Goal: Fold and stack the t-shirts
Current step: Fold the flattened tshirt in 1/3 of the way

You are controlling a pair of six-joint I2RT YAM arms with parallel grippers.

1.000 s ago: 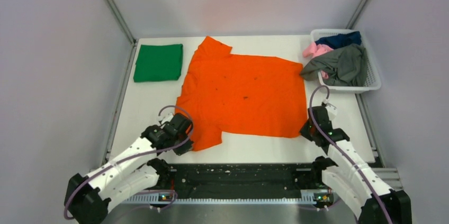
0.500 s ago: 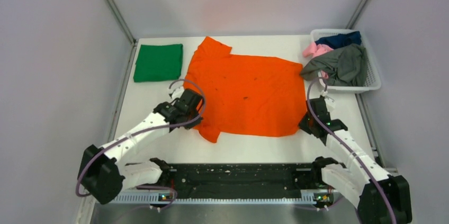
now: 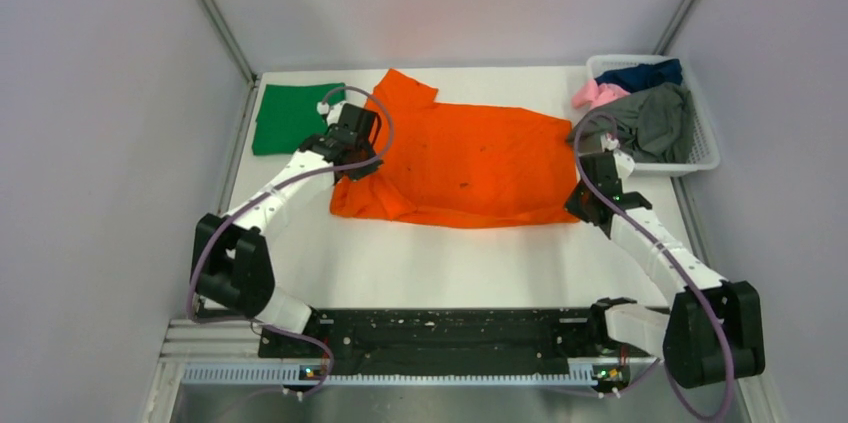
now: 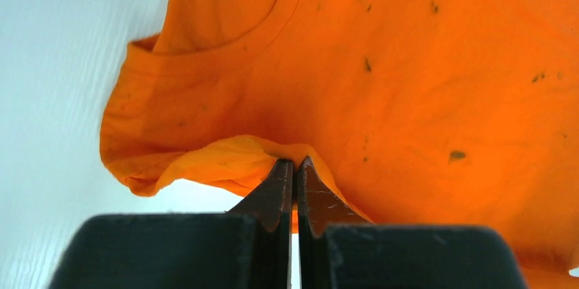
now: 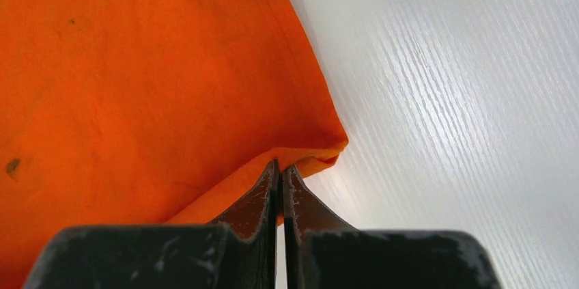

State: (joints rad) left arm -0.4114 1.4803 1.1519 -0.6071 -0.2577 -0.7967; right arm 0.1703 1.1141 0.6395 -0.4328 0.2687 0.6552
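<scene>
The orange t-shirt (image 3: pixel 465 158) with tiny dark specks lies across the middle of the table, its near edge lifted and being carried toward the back. My left gripper (image 3: pixel 352 138) is shut on the shirt's left edge, seen up close in the left wrist view (image 4: pixel 295 160). My right gripper (image 3: pixel 590 178) is shut on the shirt's right hem corner, seen in the right wrist view (image 5: pixel 280 164). A folded green t-shirt (image 3: pixel 292 115) lies at the far left. Grey (image 3: pixel 645 121), pink (image 3: pixel 597 94) and navy (image 3: pixel 640 74) shirts sit in the basket.
A white lattice basket (image 3: pixel 702 148) stands at the far right corner. Metal frame posts rise at the back corners. A black rail runs along the near edge (image 3: pixel 440 338). White tabletop (image 3: pixel 450 263) shows between the shirt and the rail.
Both grippers have moved away from the near edge toward the back, dragging the shirt's near edge with them. The shirt's near edge has begun to fold toward the far half.
</scene>
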